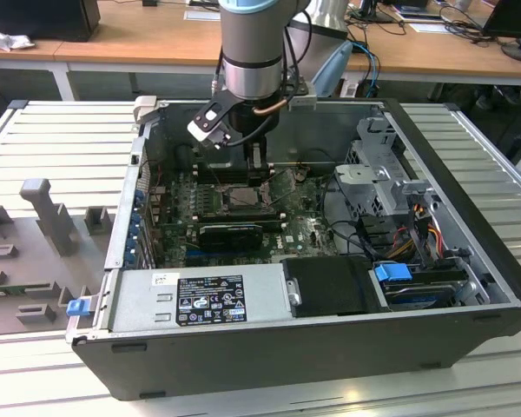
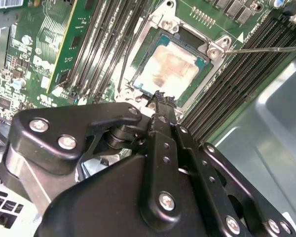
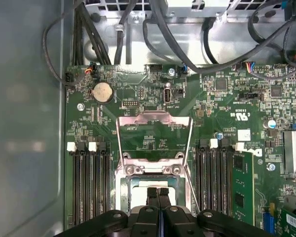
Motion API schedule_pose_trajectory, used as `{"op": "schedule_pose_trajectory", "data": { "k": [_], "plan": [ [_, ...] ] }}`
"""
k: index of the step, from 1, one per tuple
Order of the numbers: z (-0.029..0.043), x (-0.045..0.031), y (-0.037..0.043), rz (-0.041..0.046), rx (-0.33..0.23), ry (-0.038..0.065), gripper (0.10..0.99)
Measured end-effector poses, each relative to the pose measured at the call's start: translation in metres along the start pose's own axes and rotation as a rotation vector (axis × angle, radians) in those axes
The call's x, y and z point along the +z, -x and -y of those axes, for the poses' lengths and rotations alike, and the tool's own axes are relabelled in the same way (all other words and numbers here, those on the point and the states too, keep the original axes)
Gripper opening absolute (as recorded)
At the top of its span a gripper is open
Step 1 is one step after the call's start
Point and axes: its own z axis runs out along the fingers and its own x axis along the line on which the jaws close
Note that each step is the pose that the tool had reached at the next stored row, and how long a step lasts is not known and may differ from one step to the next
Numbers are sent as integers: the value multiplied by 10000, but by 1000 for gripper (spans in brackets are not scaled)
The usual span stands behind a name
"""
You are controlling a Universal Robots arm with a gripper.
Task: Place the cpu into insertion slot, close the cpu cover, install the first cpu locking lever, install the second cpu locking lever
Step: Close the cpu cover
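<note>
Silvery-beige metal marks the cpu [image 2: 170,69], a small flat square seated inside the insertion slot [image 2: 213,50], whose silvery rim is ringed by the green circuit board [image 3: 222,98] of an open computer case [image 1: 286,356]. The gripper [image 3: 158,192] hangs directly over the chip with its two black fingers pressed together side by side and nothing held between them. Whether the tips touch the metal top or hover just above it cannot be told. The cpu cover [image 3: 155,117], a thin silvery frame with a window through its middle, is swung open away from the socket, so the chip lies bare. A thin wire locking lever [image 2: 266,48] runs out from beside the socket, across the black memory slots [image 3: 91,182]. The risk, as it looks: if the closed tips bear down or drag sideways, the chip could be pushed askew in its seat or scratched, since no cover holds it. The fingers could also snag the lever wire close beside them. The second wrist view shows the chip's whole top and how squarely it sits. The first wrist view hides most of the chip behind the fingers but shows the open cover frame. The exterior view shows the arm [image 1: 252,52] reaching straight down into the case, with the socket small beneath it
</note>
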Motion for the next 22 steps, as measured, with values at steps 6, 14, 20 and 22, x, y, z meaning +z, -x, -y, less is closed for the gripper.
{"op": "schedule_pose_trajectory", "data": {
  "k": [6, 14, 20, 22],
  "plan": [
    [-9, -122, -1, 3, -1, 0, 106],
    [-131, -221, -4, 8, -3, -8, 106],
    [-299, -206, -8, 11, -2, -10, 106],
    [-305, -210, -8, 17, -2, -11, 106]
  ]
}}
